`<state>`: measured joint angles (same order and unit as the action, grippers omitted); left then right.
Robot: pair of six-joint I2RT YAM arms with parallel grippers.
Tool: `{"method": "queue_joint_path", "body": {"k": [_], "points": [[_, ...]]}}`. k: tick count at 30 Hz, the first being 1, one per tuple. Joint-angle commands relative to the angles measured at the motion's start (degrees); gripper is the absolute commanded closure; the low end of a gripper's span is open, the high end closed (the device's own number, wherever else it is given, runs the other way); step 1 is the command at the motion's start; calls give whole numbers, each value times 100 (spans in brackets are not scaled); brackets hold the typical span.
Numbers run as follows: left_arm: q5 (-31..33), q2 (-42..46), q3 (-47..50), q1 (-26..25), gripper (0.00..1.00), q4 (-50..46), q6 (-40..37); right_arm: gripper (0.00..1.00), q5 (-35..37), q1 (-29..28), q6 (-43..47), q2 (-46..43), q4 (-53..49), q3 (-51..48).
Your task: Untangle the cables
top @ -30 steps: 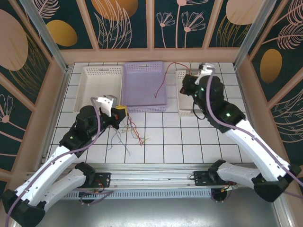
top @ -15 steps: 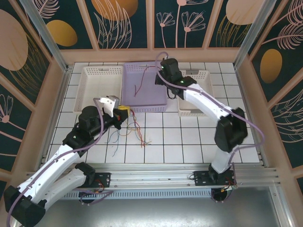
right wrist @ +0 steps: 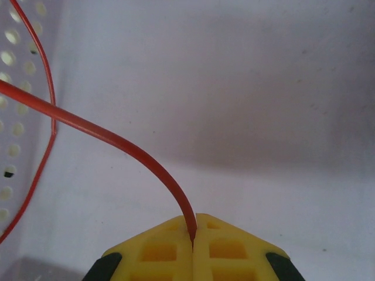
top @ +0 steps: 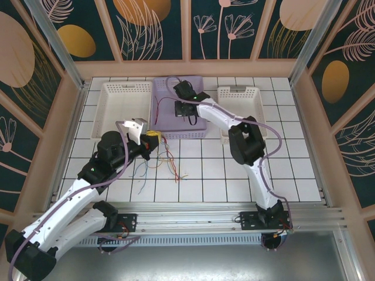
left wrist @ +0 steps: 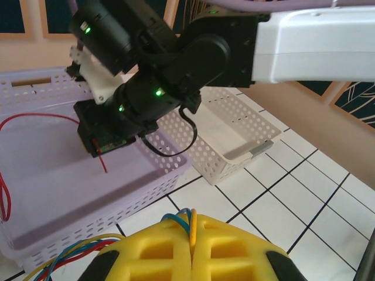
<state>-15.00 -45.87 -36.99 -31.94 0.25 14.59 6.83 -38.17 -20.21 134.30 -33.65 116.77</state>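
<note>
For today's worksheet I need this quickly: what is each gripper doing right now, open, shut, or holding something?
Left gripper: shut on the coloured cables.
Right gripper: shut on a red cable, over the purple basket.

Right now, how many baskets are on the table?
3. The left white basket sits at the back left, the purple basket in the middle, and the right white basket at the back right.

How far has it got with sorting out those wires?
Early days. Done: one red cable is separated, hanging into the purple basket. In hand: the right end effector pinches that cable; the left end effector clamps the remaining bundle. Left: those blue, yellow and red strands look tangled on the tiles.
</note>
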Motion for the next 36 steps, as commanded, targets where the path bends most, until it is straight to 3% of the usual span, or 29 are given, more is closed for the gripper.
{"method": "queue_joint_path", "body": {"k": [1, 4, 8, 14, 25, 31, 36], "points": [[-62, 69, 52, -5, 100, 247, -79, 100, -118, 16, 56, 205, -566, 403], [-68, 73, 40, -5, 100, 239, -74, 98, -212, 29, 81, 180, -631, 438], [-65, 104, 40, 2, 100, 232, -70, 84, -217, 27, 139, -17, -682, 437], [-81, 95, 34, -5, 100, 221, -70, 71, -298, 13, 178, -488, -642, 355], [-86, 78, 25, -5, 100, 186, -79, 61, -429, -36, 254, -1374, -577, -104], [-99, 65, 14, -5, 100, 184, -84, 59, -789, -161, 271, -2329, -199, -852], [-117, 89, 23, -5, 100, 192, -55, 59, -1342, -586, 260, -3752, 888, -2700]]}}
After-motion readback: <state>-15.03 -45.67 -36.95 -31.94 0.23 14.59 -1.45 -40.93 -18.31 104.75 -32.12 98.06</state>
